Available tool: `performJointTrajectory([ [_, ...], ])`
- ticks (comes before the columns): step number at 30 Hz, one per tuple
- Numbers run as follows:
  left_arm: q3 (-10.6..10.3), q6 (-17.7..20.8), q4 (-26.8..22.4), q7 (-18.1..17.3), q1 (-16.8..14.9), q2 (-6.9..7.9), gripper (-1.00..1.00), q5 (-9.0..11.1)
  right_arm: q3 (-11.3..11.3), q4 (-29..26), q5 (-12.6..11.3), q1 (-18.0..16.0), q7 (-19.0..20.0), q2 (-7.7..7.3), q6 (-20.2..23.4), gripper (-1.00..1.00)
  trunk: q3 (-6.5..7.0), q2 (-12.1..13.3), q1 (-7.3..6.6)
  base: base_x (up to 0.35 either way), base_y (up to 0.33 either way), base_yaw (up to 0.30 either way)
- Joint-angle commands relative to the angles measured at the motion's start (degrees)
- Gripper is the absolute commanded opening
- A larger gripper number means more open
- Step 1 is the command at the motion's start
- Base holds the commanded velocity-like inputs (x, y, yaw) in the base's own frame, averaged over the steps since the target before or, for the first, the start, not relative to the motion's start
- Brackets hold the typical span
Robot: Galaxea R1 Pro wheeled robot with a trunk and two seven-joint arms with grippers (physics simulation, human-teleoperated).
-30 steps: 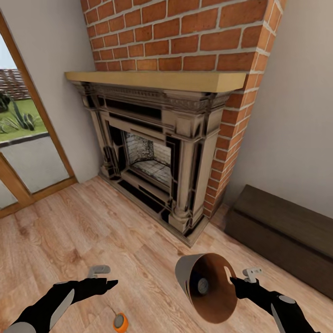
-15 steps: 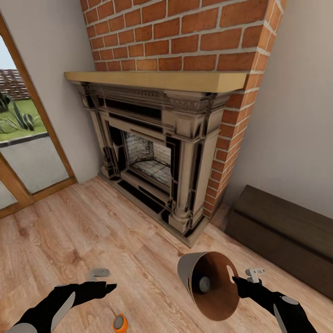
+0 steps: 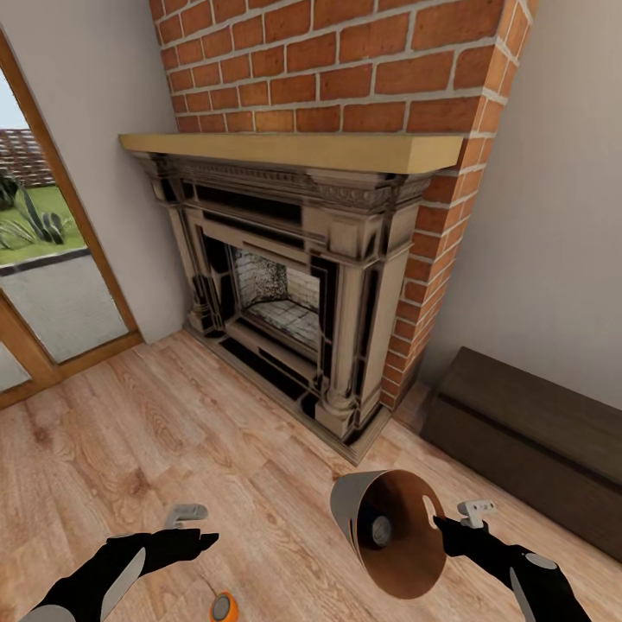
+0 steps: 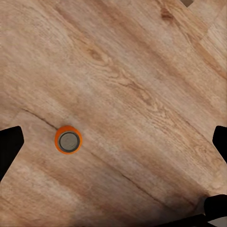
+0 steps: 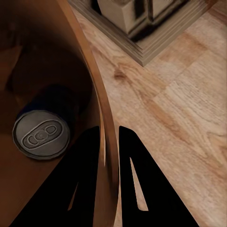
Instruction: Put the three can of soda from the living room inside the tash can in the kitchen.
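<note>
An orange can of soda (image 3: 225, 607) stands upright on the light wood plank floor, just in front of and below my left gripper (image 3: 205, 541). In the left wrist view the same orange can (image 4: 68, 140) sits between the widely spread fingers of the left gripper (image 4: 116, 142), nearer one of them, and it is not held. My right gripper (image 3: 437, 522) is shut on the rim of the pale grey tash can (image 3: 350, 510), which it holds tilted above the floor with its mouth toward me. A blue can (image 5: 41, 135) lies inside the bin, and the right gripper (image 5: 109, 137) pinches the bin wall.
A stone fireplace (image 3: 294, 285) under a brick chimney stands straight ahead. A low dark bench (image 3: 527, 441) runs along the right wall, and a wood-framed glass door (image 3: 43, 285) is on the left. Plank floor lies between them and me.
My left gripper has sunk a little lower over the floor near the orange can. The bin in my right gripper has barely shifted.
</note>
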Motion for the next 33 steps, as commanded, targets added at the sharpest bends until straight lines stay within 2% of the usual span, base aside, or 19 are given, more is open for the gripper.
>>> performJointTrajectory([
  [1, 0.0, 0.0, 0.0, 0.0, 0.0, 0.00, 1.00, 0.0, 0.0, -0.1, -0.7, 0.0, 0.3, 0.01, 0.2, -1.00, 0.01, 0.0, 0.00, 0.003, 0.000, 0.000],
  [3, 0.1, 0.0, 0.0, 0.0, 0.0, 0.01, 1.00, 0.0, 0.0, -0.1, -0.7, 0.0, 0.3, 0.04, 0.2, -1.00, 0.01, 0.0, 0.00, 0.001, 0.000, 0.000],
  [9, 0.1, 0.0, 0.1, 0.2, 0.0, 0.00, 1.00, 0.1, 0.0, -0.1, -0.7, 0.0, 0.2, 0.26, 0.2, -1.00, -1.07, -2.4, 1.32, 0.000, 0.000, 0.000],
  [27, 0.2, -0.2, 0.0, 0.4, 0.1, 0.07, 1.00, 0.1, 0.1, -0.4, -0.7, 0.0, 0.3, 0.01, 0.4, -1.00, -1.06, -2.4, 1.32, 0.000, 0.000, 0.000],
  [33, 0.2, 0.0, 0.0, 0.5, 0.0, 0.02, 1.00, 0.1, 0.1, -1.9, -0.8, -0.1, 0.3, -0.09, 1.3, -1.00, -2.16, -4.8, 2.63, 0.000, 0.000, 0.000],
])
